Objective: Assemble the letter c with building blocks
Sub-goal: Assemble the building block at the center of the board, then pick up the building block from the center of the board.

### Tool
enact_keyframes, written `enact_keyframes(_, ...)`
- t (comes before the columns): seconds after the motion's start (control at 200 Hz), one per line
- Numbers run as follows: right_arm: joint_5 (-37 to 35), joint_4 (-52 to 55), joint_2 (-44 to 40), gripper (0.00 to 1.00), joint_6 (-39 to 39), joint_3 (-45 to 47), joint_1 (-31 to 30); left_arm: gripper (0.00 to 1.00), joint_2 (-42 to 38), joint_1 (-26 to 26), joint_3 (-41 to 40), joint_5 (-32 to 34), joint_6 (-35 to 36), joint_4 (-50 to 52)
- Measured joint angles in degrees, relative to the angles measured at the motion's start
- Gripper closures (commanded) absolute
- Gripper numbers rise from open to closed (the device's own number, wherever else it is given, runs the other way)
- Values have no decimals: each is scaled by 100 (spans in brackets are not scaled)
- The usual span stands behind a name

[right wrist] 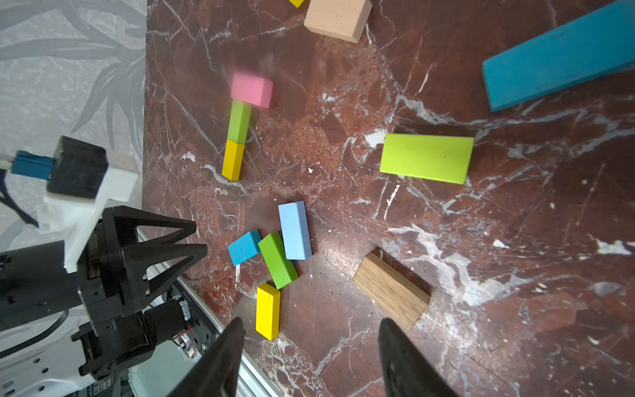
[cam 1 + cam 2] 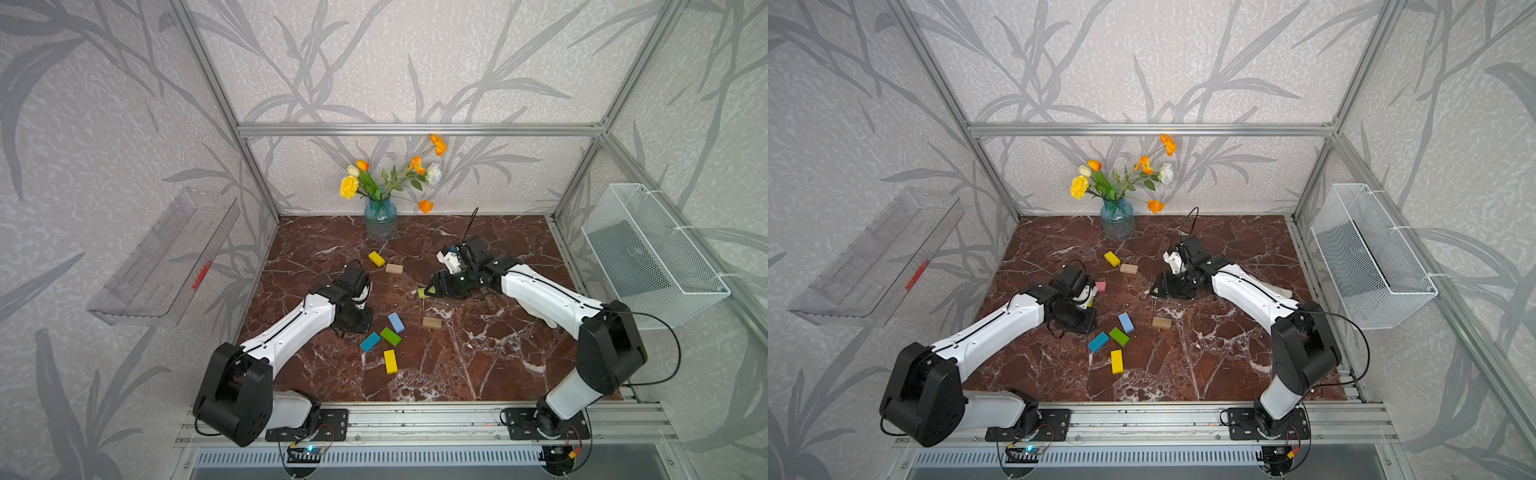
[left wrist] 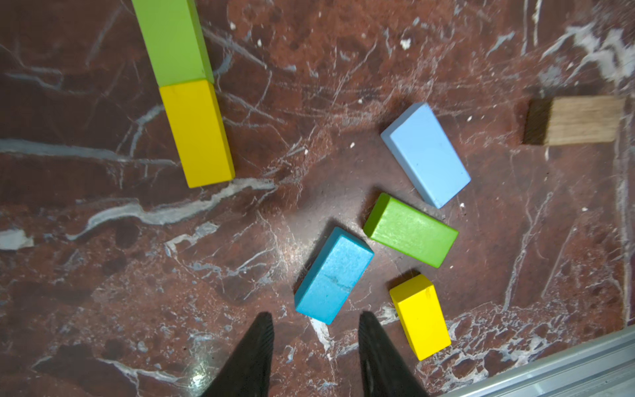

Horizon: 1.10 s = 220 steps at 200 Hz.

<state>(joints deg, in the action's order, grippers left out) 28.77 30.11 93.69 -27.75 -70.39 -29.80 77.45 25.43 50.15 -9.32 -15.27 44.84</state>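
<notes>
I judge the C only begun: a pink block [image 2: 1100, 286], a green block [image 1: 239, 121] and a yellow block [image 1: 233, 160] make one line left of centre in a top view (mostly under the left arm [image 2: 291, 328]). The left gripper [image 3: 314, 318] and the right gripper [image 1: 311, 321] both have their jaws apart and hold nothing. The next move calls for a grasp on the teal block [image 3: 333, 275], just before the left fingers. The table [image 2: 478, 365] is bare at lower right, and the front rail [image 2: 415, 409] is near.

Pink block [image 1: 252, 90] blurred, right wrist view. Teal block [image 1: 563, 55] cut off by frame edge there. Lime green block [image 3: 171, 37] butting yellow block [image 3: 197, 134]: end cut off, left wrist view.
</notes>
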Motion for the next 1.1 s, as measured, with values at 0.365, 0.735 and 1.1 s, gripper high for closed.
enact_keyframes(0.365, 697, -4, -17, 37, 365, 205, 588, 51, 374, 927, -363, 485, -256, -256)
enact_keyframes(0.735, 1113, -63, -214, 37, 385, 404, 739, 49, 800, 1038, -249, 1010, -229, -350)
enact_keyframes(1.1, 1335, -210, -398, 37, 332, 706, 1014, 66, 1447, 1102, 33, 984, -122, -302)
